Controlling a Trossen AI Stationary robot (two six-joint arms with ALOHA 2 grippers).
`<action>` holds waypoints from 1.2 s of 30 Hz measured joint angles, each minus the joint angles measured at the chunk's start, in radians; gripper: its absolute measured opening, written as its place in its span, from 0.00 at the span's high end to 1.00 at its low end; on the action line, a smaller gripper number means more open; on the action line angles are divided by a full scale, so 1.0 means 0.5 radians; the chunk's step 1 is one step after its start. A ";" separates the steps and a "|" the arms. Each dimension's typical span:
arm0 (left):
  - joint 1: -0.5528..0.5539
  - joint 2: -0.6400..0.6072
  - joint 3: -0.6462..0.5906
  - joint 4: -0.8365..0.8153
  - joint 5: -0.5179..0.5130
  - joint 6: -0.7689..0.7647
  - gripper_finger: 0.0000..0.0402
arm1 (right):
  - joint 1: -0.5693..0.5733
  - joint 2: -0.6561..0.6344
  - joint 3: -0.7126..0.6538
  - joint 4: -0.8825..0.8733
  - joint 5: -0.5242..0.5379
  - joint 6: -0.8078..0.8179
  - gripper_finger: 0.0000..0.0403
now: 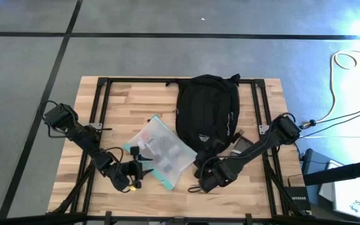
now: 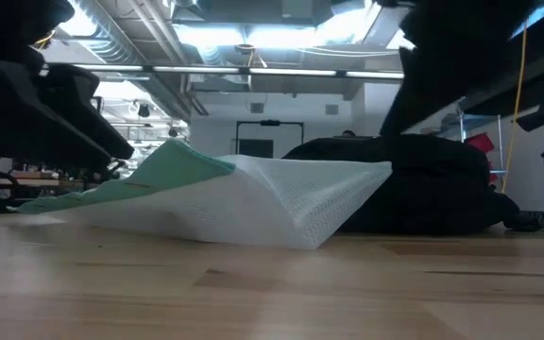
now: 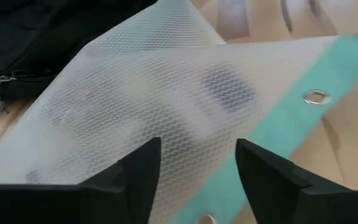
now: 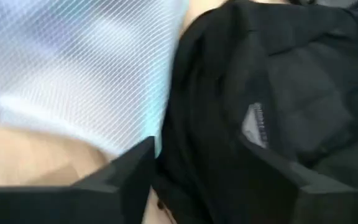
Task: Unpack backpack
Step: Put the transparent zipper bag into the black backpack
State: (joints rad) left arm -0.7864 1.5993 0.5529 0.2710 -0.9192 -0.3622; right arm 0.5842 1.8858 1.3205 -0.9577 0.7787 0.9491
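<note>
The backpack (image 1: pixel 206 107) lies at the table's (image 1: pixel 124 100) far middle, the mesh pouch (image 1: pixel 161 152) already out beside it. The left gripper (image 3: pixel 197 177) and right gripper (image 4: pixel 197 174) hang with jaws spread, holding nothing. The next item probably calls for reaching back into the bag.

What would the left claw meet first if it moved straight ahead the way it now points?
Most likely the clear teal-edged pouch: the open left claw faces its mesh face directly, with the black backpack beyond; the depth is unclear.

Clear mesh pouch (image 1: pixel 162 152) with teal edge, contents blurred, lies at table (image 1: pixel 130 100) centre toward 7 o'clock. Small dark flat item (image 1: pixel 241 146) at 4 o'clock. Pale cable (image 1: pixel 345 75) on floor, 2 o'clock.
</note>
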 joint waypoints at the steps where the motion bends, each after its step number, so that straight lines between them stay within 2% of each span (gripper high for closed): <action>1: -0.004 0.000 0.000 -0.002 0.000 0.002 0.48 | 0.000 0.000 -0.021 0.031 -0.027 -0.067 0.43; 5: -0.011 0.000 0.000 0.000 -0.001 0.014 0.42 | -0.014 0.000 -0.123 0.032 -0.067 -0.100 0.29; 9: -0.012 0.000 0.000 -0.010 0.072 -0.053 0.39 | -0.033 -0.001 -0.193 0.063 -0.084 -0.069 0.27; 16: -0.012 0.000 0.000 -0.096 0.143 -0.153 0.39 | -0.064 -0.002 -0.337 0.135 -0.093 -0.068 0.35; 20: -0.011 0.000 -0.007 -0.119 0.143 -0.191 0.39 | -0.110 -0.021 -0.345 0.197 -0.220 -0.085 0.42; 22: -0.009 0.000 -0.007 -0.119 0.143 -0.191 0.39 | -0.112 -0.051 -0.345 0.257 -0.208 -0.129 0.44; 29: -0.010 0.000 -0.008 -0.119 0.143 -0.191 0.39 | -0.111 -0.193 -0.345 0.273 -0.182 -0.200 0.46; 36: -0.010 0.000 -0.008 -0.117 0.142 -0.192 0.39 | -0.184 -0.302 -0.345 0.384 -0.288 -0.442 0.46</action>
State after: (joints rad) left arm -0.7914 1.5993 0.5491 0.2123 -0.8482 -0.4580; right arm 0.4921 1.7346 1.1481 -0.7659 0.6346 0.7280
